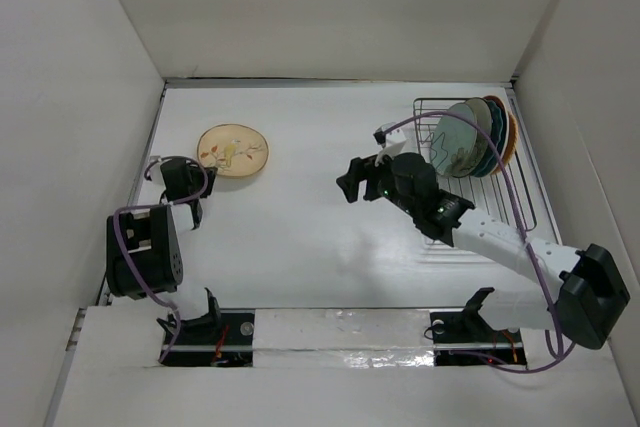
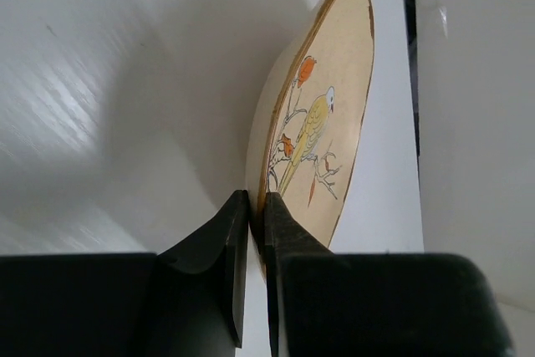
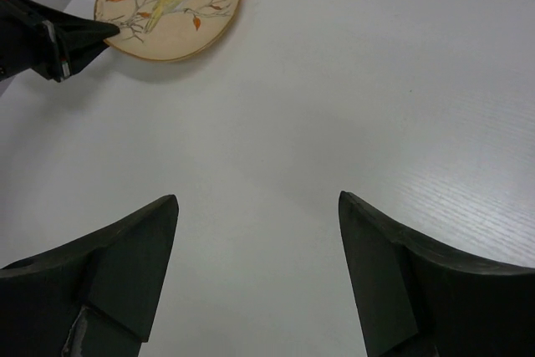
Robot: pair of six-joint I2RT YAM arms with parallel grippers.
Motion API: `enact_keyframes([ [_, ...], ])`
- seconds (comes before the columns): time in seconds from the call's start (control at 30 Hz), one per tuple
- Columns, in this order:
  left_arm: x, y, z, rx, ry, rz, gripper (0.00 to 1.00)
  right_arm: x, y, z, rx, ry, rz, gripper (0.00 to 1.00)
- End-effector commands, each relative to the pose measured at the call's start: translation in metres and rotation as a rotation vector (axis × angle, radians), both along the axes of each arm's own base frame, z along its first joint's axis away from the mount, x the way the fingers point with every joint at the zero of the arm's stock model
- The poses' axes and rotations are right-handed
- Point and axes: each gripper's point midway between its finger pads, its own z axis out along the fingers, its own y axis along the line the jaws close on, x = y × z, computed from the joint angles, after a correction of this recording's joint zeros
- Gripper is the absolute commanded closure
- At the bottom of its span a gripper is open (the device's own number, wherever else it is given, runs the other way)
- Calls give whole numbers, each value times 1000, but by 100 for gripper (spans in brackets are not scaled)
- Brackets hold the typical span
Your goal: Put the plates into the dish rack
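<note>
A tan plate (image 1: 232, 150) with a yellow bird drawing lies at the back left of the table. My left gripper (image 1: 200, 168) is shut on its near rim. In the left wrist view the rim (image 2: 322, 123) sits pinched between the two black fingers of the left gripper (image 2: 257, 198). My right gripper (image 1: 348, 179) hovers over the middle of the table, open with nothing between its fingers (image 3: 257, 198). Its camera shows the tan plate (image 3: 171, 6) and the left gripper (image 3: 109, 31) far off. The dish rack (image 1: 520, 209) stands at the back right. Several plates (image 1: 475, 137) stand upright in its far end.
White walls close in the table on the left, back and right. The right arm (image 1: 500, 242) stretches across the near half of the rack. A purple cable loops over the racked plates.
</note>
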Motion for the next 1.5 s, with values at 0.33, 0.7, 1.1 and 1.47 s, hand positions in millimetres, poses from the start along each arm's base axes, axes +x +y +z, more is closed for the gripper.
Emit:
enact_keyframes([
  [0.33, -33, -79, 137, -71, -465, -323, 100, 63, 69, 26, 264, 81, 101, 9],
  [0.7, -75, -109, 145, -71, -498, -509, 100, 99, 112, 8, 373, 191, 260, 8],
  [1.1, -94, -126, 152, -51, -513, -643, 100, 75, 138, 2, 530, 258, 462, 65],
  [1.47, -102, -136, 173, -10, -522, -753, 52, 77, 88, 59, 584, 147, 385, 100],
])
